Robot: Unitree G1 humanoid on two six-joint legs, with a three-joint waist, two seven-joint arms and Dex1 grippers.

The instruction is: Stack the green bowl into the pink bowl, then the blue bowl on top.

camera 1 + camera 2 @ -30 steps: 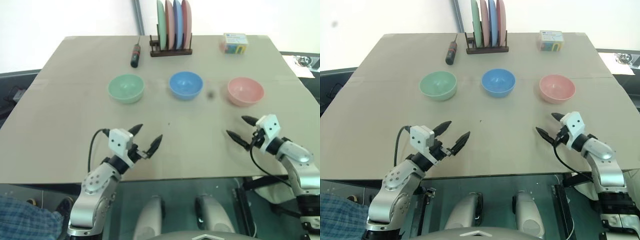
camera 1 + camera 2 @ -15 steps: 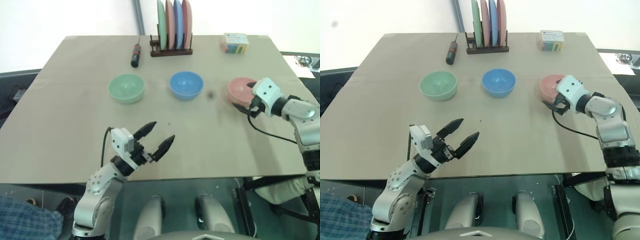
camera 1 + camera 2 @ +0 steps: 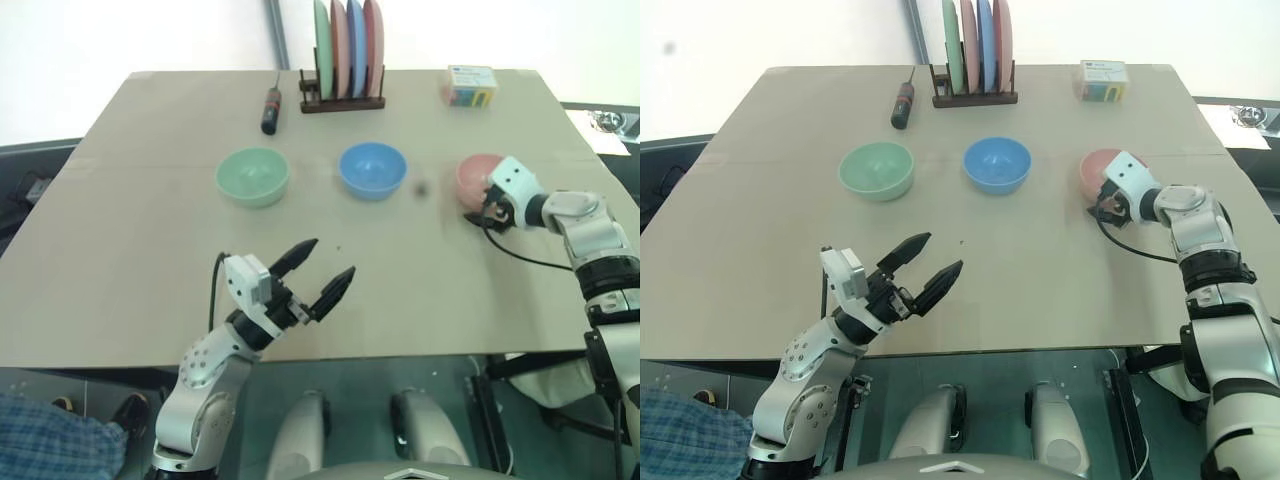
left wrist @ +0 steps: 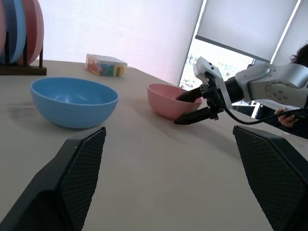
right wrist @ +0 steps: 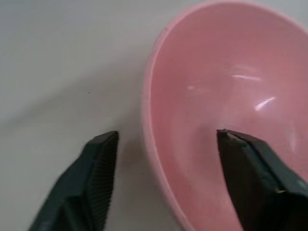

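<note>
Right gripper (image 5: 163, 178) straddles the pink bowl (image 5: 226, 96) rim, fingers apart; left gripper (image 3: 315, 270) spread wide.

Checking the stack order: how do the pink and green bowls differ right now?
The salmon-pink plastic bowl has the right claw straddling its rim, one finger inside; the mint-green plastic bowl stands untouched. Pink sits at the row's right end, green at its left. Both are upright, empty, same size.
</note>
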